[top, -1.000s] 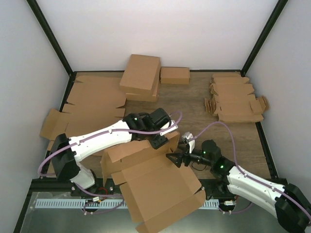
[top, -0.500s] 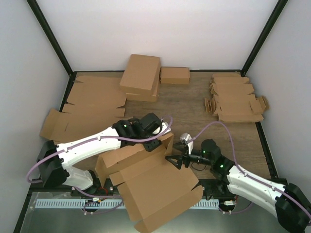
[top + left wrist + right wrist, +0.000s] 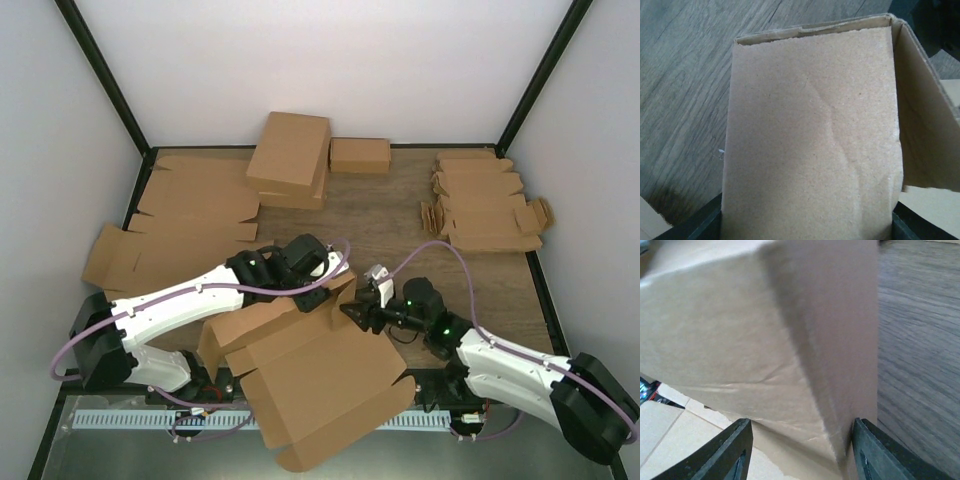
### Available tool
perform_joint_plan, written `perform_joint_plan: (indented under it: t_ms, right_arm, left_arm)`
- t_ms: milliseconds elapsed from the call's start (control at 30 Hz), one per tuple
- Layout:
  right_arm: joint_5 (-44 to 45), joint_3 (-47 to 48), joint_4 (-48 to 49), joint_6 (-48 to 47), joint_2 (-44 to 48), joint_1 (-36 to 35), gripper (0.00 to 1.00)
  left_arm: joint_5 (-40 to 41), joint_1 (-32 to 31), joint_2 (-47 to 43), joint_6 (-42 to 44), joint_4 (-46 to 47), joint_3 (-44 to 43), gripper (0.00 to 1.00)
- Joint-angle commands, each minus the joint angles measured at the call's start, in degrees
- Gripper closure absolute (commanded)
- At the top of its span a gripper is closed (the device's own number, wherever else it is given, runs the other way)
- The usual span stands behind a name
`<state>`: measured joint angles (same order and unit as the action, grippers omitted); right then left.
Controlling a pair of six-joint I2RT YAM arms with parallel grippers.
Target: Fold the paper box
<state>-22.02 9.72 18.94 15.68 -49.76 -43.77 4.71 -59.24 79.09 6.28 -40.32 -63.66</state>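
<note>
The paper box (image 3: 315, 385) is a large brown cardboard blank, half raised, lying over the table's near edge. My left gripper (image 3: 318, 290) is at the box's far raised flap. In the left wrist view that flap (image 3: 812, 135) fills the frame and spans from one dark finger (image 3: 695, 227) to the other, so my left gripper (image 3: 807, 227) is shut on it. My right gripper (image 3: 358, 314) is at the box's far right corner. In the right wrist view its fingers (image 3: 735, 450) stand apart around the folded corner (image 3: 830, 390). The right finger touches the cardboard and a gap shows at the left one.
Folded brown boxes (image 3: 292, 158) are stacked at the back, with a small box (image 3: 360, 154) beside them. Large flat blanks (image 3: 190, 215) lie along the left. Smaller notched blanks (image 3: 485, 205) lie at the back right. Bare wooden table (image 3: 390, 215) lies between them.
My right gripper is still at the box's corner and its jaws have narrowed. My left gripper and the flap have shifted slightly left, and the box moved with them.
</note>
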Motion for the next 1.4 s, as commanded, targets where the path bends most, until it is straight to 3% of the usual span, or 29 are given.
perform_joint_plan:
  t_ms: [0,400,733,967,1133,1267,1367]
  right_arm:
    - [6.75,3.17,3.09,0.55,-1.38,-0.81,0.43]
    - [11.11,5.75,7.89,-0.56,-10.34,-0.80,0.49]
    - [16.20,6.12,12.16,-0.12,-13.42,-0.88,0.67]
    - [31.09,6.17,13.78,0.79,-14.90,-6.42,0.80]
    - [45.06,8.18,12.00,3.29,-18.42,-10.52,0.99]
    - [48.87,8.92,10.53,4.89,-20.23,-10.54,0.99]
    - [49.17,9.52,9.52,4.62,-20.49,-10.53,0.88]
  left_arm:
    - [-1.83,-0.02,-1.23,0.60,2.77,0.95,0.39]
    - [-4.90,-0.03,-0.97,-0.77,1.45,-0.15,0.39]
    - [-6.28,0.07,0.19,-2.57,-0.20,-0.98,0.39]
    - [-5.90,0.03,2.26,-4.73,-1.17,-3.03,0.39]
    - [-8.07,0.04,3.24,-5.89,-0.53,-3.81,0.39]
    - [-8.49,0.08,3.29,-6.33,-0.29,-3.83,0.39]
    - [-7.77,0.07,3.35,-6.57,-0.49,-3.64,0.39]
